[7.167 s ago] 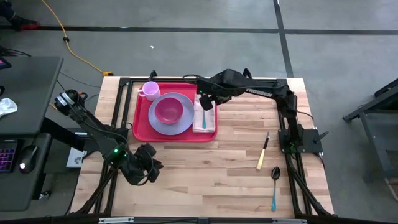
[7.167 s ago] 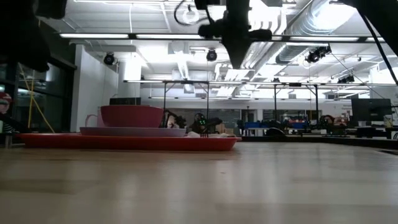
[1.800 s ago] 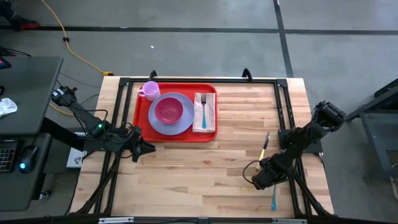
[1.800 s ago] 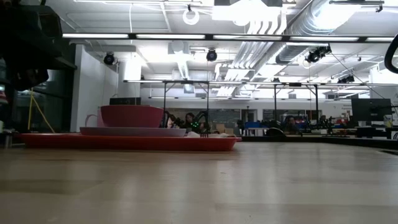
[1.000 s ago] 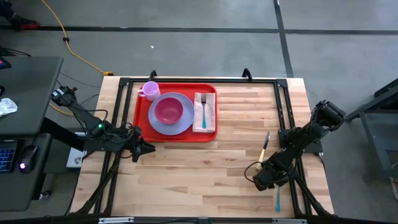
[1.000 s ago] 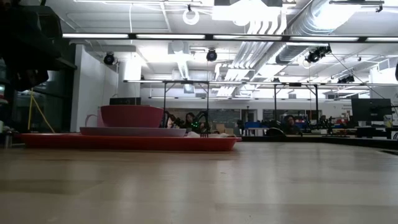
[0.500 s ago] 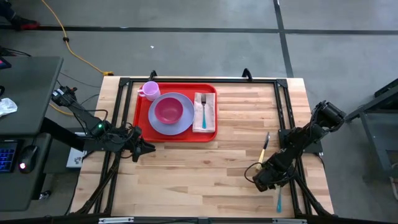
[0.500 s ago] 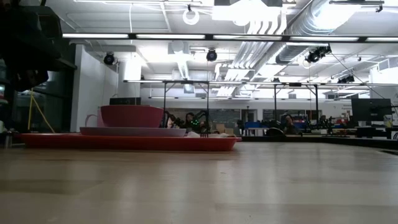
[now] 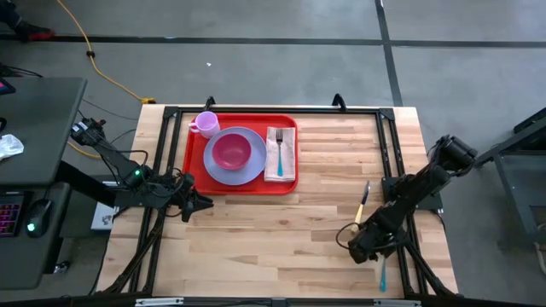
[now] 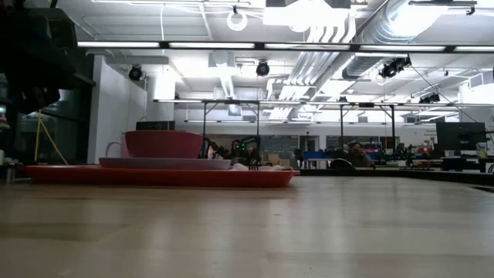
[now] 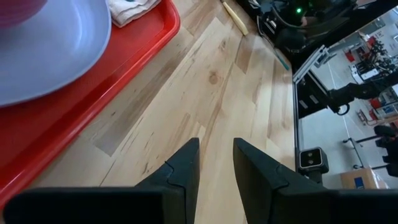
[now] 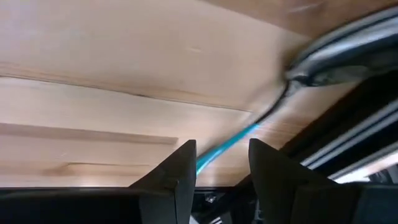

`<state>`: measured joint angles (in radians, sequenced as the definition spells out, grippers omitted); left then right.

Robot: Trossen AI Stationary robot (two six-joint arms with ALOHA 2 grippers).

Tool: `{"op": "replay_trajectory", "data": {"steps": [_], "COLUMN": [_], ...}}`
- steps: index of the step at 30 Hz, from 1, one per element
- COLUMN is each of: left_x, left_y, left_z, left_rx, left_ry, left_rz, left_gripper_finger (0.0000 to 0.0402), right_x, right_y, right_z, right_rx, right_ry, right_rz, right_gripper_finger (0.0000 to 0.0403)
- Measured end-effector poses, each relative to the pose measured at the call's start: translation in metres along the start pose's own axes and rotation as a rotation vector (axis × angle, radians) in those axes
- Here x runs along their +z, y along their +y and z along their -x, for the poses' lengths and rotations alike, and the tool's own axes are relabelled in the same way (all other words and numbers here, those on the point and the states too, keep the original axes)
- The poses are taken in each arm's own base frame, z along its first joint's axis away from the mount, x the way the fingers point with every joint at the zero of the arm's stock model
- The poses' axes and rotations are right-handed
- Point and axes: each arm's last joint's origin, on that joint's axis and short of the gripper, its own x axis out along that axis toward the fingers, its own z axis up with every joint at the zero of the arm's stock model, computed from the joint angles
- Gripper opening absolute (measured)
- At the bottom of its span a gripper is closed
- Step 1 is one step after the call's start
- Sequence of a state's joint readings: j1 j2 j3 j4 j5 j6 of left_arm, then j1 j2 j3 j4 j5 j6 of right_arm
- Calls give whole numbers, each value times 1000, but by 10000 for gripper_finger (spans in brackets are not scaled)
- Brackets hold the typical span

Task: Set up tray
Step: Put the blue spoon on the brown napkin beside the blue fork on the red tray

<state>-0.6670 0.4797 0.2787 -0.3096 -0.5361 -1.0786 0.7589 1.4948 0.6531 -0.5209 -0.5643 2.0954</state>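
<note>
Item: the tray [image 9: 241, 184], red plastic, rectangular with rounded corners and a low raised rim. It lies flat on the wooden table [image 9: 281, 230], toward the far left part of the tabletop.

Contents, placed against the tray: a lavender plate [image 9: 223, 173] near the tray's centre with a pink bowl [image 9: 230, 152] on it; a pink cup [image 9: 206, 124] at the tray's far left corner; a beige napkin [image 9: 275, 170] along the tray's right side, bearing a fork [image 9: 279, 147].

Off the tray, well apart to its right: a knife [image 9: 361, 208] with a pale handle and a spoon [image 12: 323, 67] with a teal handle.

Handling, judged: the tray looks stiff, light in itself and smooth, so probably slippery under the fingers. Loaded as it is, tilting would likely slide the plate and bowl. The rim is the likely place to take hold, best at a bare stretch of a long edge.

Left gripper [image 11: 215, 163]: just beside the tray's near left corner, not touching it, fingers spread with a narrow gap, holding nothing. In its wrist view the tray's rim runs along the left.

Right gripper [image 12: 221, 163]: well apart from the tray, at the near right of the table, over the spoon's teal handle, fingers parted, nothing gripped as far as can be seen.
</note>
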Motion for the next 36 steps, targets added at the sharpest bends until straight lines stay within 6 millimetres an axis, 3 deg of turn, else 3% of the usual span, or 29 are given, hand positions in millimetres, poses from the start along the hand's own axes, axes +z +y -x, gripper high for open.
{"op": "replay_trajectory", "data": {"steps": [9,18,36], "left_x": [0,0,0], "left_y": [0,1,1], "left_z": [0,0,0], "left_rx": [0,8,8], "left_ry": [-1,2,2], "left_rz": [-3,-12,-6], "left_gripper_finger": [129,129,129], "right_x": [-14,-16,12], "right_y": [-8,-5,-21], "right_z": [19,11,-19], "right_rx": [-100,-81,-34], "right_ry": [-100,-118,-51], "right_rz": [-54,-28,-2], "right_gripper_finger": [126,126,126]}}
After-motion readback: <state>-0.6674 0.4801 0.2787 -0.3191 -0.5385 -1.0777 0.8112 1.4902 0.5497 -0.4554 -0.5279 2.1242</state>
